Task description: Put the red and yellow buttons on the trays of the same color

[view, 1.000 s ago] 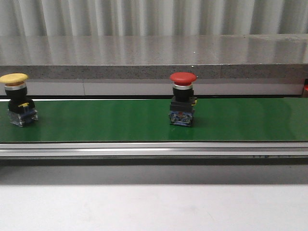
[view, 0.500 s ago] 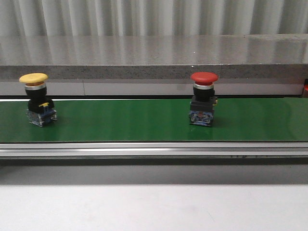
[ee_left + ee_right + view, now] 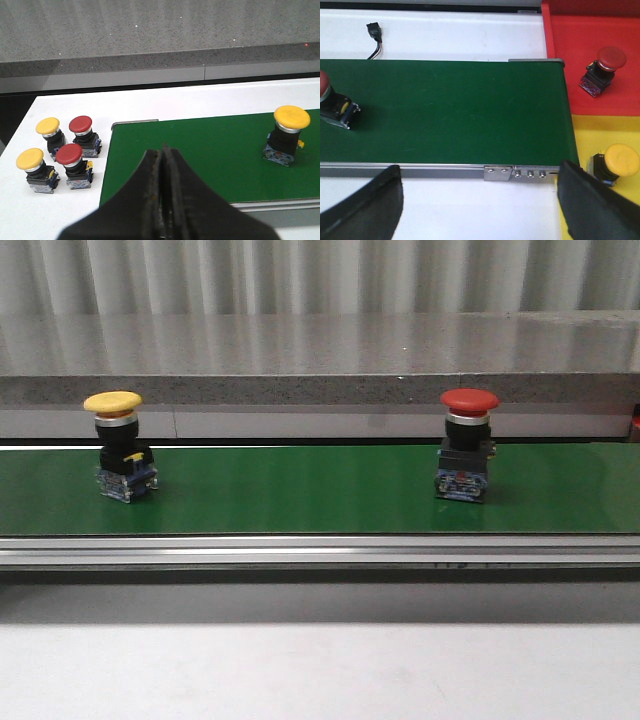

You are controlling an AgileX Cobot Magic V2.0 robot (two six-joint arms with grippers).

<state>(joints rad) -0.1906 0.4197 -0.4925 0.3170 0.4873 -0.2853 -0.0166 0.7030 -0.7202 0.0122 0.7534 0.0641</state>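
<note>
1. Green belt point(image 3: 300, 490) is carrying two buttons in the front view: a yellow button point(image 3: 120, 445) at 9 o'clock and a red button point(image 3: 466, 445) toward 3 o'clock, well apart, both standing upright.
2. Left gripper point(image 3: 162, 200) is sitting with its jaws pressed together, gripping nothing; the yellow button is lying at about 2 o'clock from its tips, well clear of them.
3. Four spare buttons point(image 3: 62, 152) are standing on the white table point(image 3: 75, 107) at about 10 o'clock from the left gripper, two yellow and two red.
4. Right gripper point(image 3: 480, 200) is hanging wide apart and empty over the belt's end, with the red button at 9 o'clock, far from either finger.
5. Red tray point(image 3: 560, 60) is holding one red-capped button point(image 3: 602, 70); yellow tray point(image 3: 600, 132) is holding one yellow-capped button point(image 3: 615, 165), just beside the right finger.
</note>
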